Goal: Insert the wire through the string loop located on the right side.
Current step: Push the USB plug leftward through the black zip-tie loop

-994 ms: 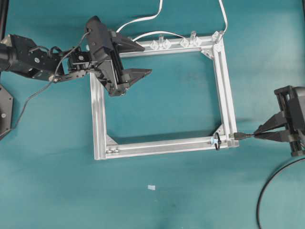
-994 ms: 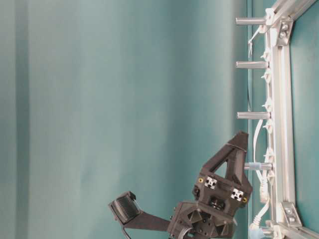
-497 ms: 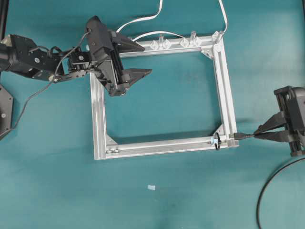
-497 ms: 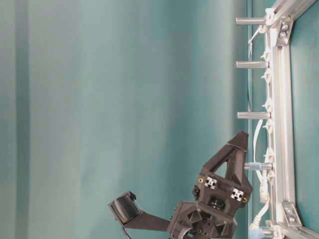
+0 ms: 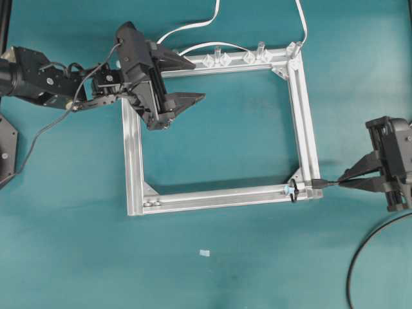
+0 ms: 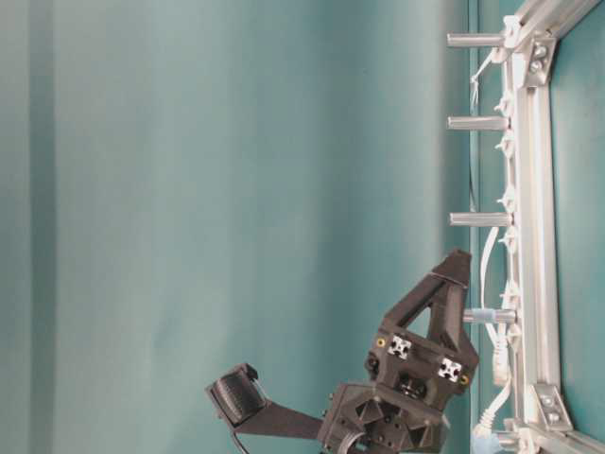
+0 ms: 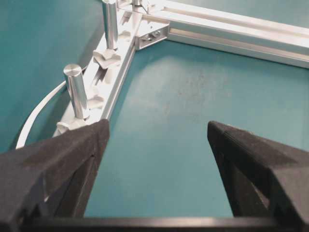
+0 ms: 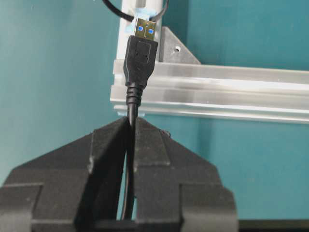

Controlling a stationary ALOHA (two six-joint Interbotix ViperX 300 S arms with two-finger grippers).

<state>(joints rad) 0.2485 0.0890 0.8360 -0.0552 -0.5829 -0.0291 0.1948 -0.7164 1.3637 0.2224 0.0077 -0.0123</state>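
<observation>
A matte teal tabletop is seen across the whole overhead frame, lit evenly, with soft shadows. A small pale scrap lies on it at lower centre. In the table-level view a plain teal backdrop with faint vertical folds is seen.

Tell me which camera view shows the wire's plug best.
The right wrist view: the plug of the wire is large and sharp, its silver tip near the string loop, with the right gripper pinching the cable behind it. The overhead view shows it as a tiny dark sliver over the frame corner.
</observation>
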